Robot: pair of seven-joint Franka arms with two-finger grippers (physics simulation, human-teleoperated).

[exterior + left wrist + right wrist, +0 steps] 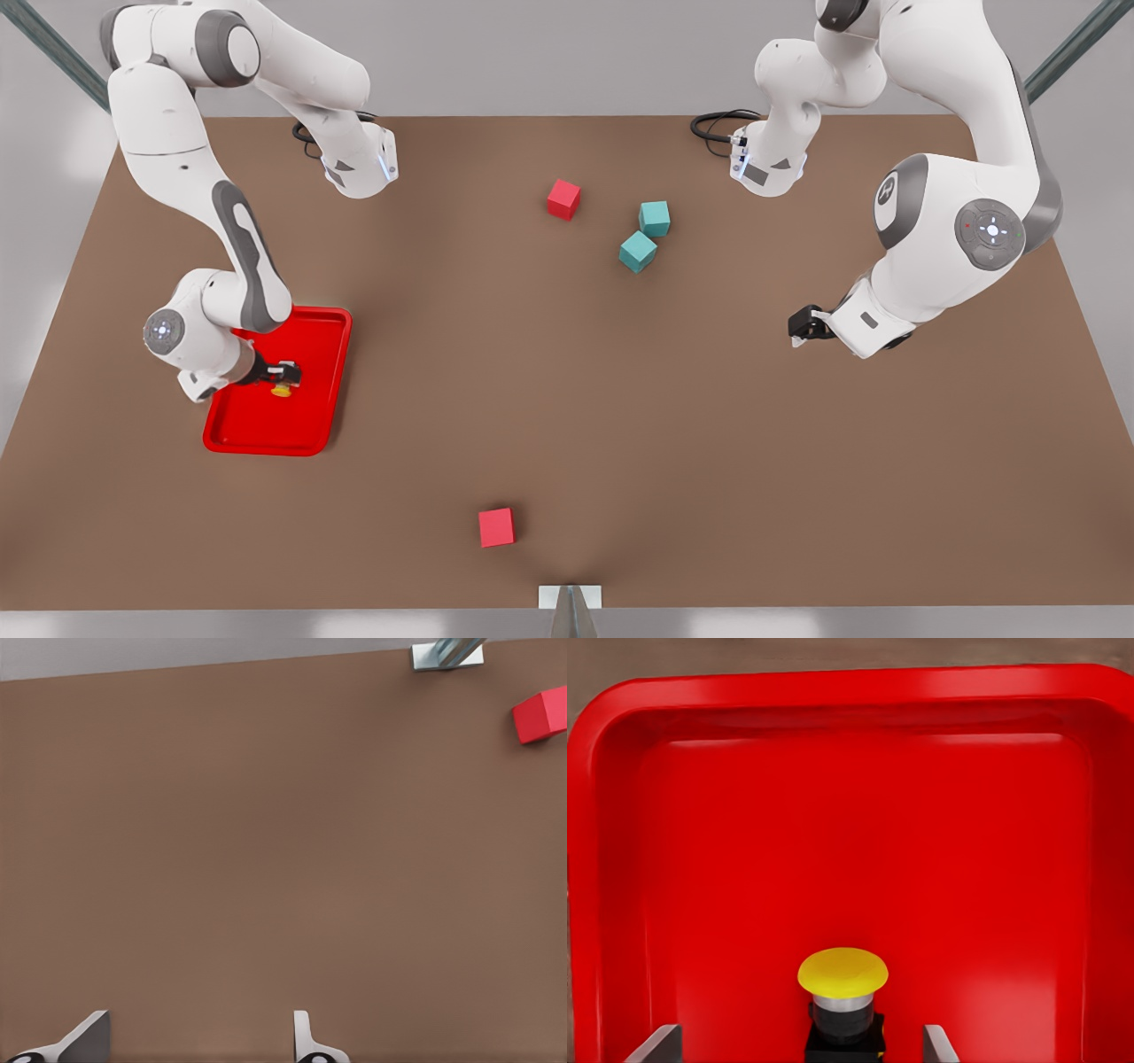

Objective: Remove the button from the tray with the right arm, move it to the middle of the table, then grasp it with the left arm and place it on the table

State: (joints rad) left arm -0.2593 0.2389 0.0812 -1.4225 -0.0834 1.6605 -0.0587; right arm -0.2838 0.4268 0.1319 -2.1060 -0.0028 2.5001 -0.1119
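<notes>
The button [842,973], a yellow cap on a short black base, lies on its side on the floor of the red tray [833,815]. In the front view the tray [310,425] lies at the front view's left with the button [282,389] in its middle. My right gripper [799,1050] is low over the tray, open, one finger on each side of the button's base with gaps to both. It appears as the left-hand gripper [283,377] in the front view. My left gripper [802,326] waits open above bare table at the front view's right, also seen as the right-hand gripper [195,1041].
A red cube [563,198] and two teal cubes [654,218] [637,252] lie toward the far middle of the brown table [567,381]. Another red cube [496,527] sits near the front edge, seen as a red cube [540,716] beside a metal post bracket [447,654].
</notes>
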